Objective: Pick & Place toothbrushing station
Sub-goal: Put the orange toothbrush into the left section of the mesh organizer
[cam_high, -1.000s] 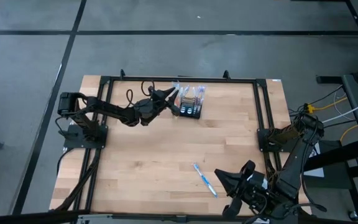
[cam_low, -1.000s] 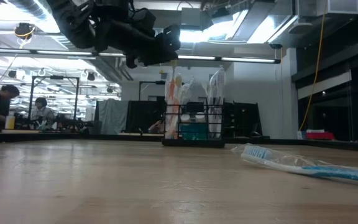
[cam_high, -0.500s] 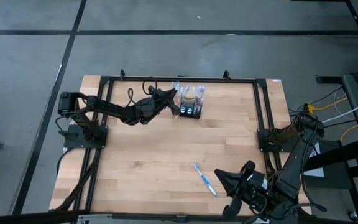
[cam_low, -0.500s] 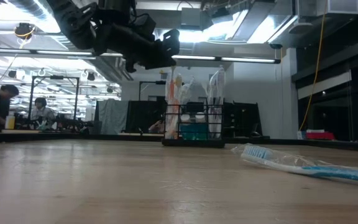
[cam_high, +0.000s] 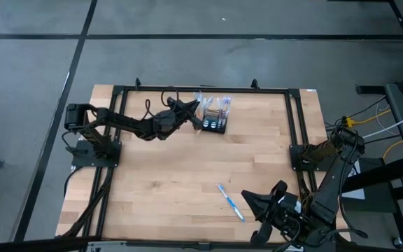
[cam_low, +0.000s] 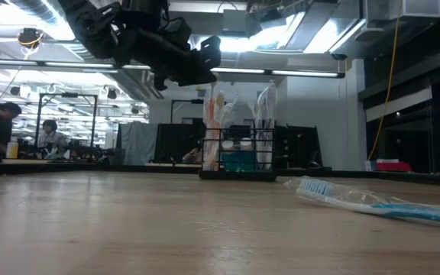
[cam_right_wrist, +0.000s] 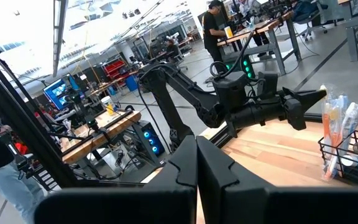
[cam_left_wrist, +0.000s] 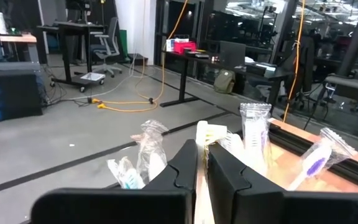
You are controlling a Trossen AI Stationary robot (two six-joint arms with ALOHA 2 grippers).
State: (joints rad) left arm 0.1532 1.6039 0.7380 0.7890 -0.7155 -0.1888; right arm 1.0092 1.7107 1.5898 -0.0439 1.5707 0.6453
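The wooden table (cam_high: 187, 175) is wide and pale, with long plank lines and a thin black frame around it. The left arm reaches across its far side, and the left gripper (cam_high: 196, 116) hangs up in the air just beside the toothbrushing station (cam_high: 215, 115), which stands near the far edge. Since a second ago this gripper has come down a tiny bit and pinched shut, and it is still moving slowly. Its fingers are nearly pinched together with only a thin slit, and a slim toothbrush is held between them. The station is a small black wire basket (you can see right through it) full of slim brushes in crinkly clear wrappers. The right gripper (cam_high: 257, 204) waits by the near edge, fingers pressed together, empty. A wrapped blue toothbrush (cam_high: 230, 202) lies flat just beside it.
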